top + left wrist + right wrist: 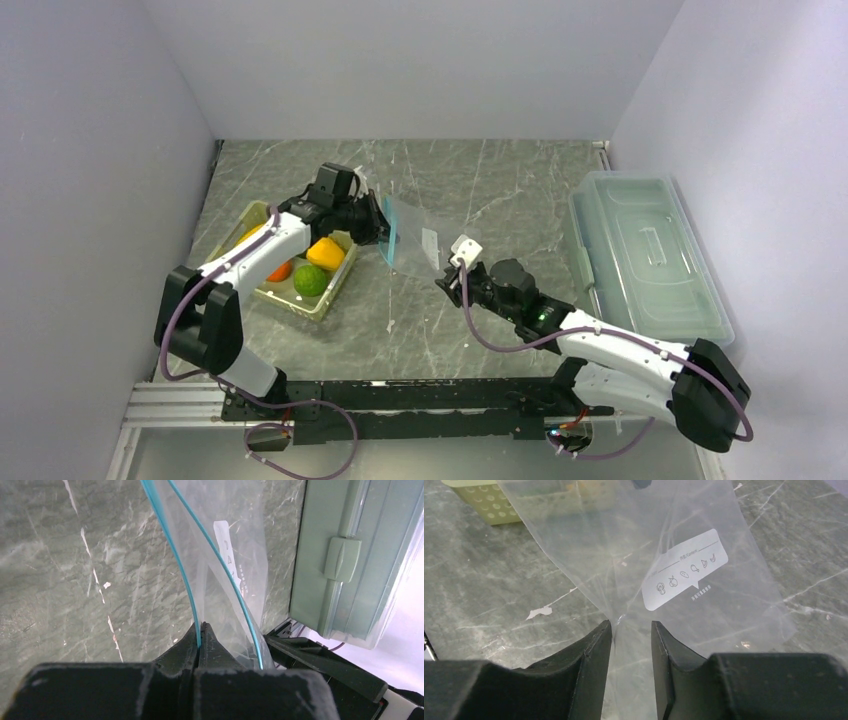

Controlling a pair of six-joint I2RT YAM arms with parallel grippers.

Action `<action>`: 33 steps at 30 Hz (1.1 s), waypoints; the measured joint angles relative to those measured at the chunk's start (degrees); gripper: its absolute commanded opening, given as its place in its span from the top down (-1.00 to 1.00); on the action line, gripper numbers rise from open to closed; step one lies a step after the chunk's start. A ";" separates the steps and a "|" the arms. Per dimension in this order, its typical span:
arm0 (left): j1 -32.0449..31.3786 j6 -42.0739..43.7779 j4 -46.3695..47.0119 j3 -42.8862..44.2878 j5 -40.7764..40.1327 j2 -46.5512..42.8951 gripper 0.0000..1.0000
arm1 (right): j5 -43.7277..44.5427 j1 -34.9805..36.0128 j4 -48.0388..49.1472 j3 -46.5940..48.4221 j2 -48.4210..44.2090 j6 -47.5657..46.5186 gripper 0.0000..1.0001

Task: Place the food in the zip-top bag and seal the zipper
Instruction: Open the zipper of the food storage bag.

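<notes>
Beside the basket (333, 297), the bag (415, 238) hangs above the table (500, 180), its mouth raised by the left tool (201, 627), which is clamped tight on one lip of the zipper (175, 555). The right tool (631, 630) stands partly open at the bag's bottom edge, with film between its fingers but unpinched. The food (310, 280) sits in the basket. Opening the mouth looks like the step in hand; next, the far lip needs parting.

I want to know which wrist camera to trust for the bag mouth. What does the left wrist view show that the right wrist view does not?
Only left wrist: the left gripper shut on one side of the zipper, and the clear lidded box. Only right wrist: the right gripper with jaws apart around bag film, and a basket corner. Both: the zip-top bag over the marble table.
</notes>
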 measured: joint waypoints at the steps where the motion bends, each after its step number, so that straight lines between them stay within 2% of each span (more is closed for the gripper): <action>1: -0.22 0.68 -0.66 0.81 -0.39 0.00 1.00 | 0.55 0.04 -0.74 0.35 -0.28 0.09 0.16; 6: -2.27 4.59 -4.02 4.98 -2.67 0.00 1.00 | 2.29 0.04 -4.37 3.65 -1.38 1.90 0.02; 13: -7.37 10.51 -9.68 12.90 -9.73 -0.02 1.00 | 3.63 0.04 -10.82 11.52 -1.68 6.12 -0.17; 19: -10.54 14.88 -14.29 16.76 -16.50 -0.02 1.00 | 5.44 0.04 -14.62 14.43 -4.59 7.56 -0.29; 26: -17.05 19.19 -19.52 21.75 -25.49 0.52 1.00 | 10.71 0.04 -17.66 17.57 -5.18 12.44 -0.34; 33: -25.16 22.47 -24.02 27.78 -36.04 2.86 1.00 | 15.72 0.04 -22.67 27.43 0.35 21.59 -0.31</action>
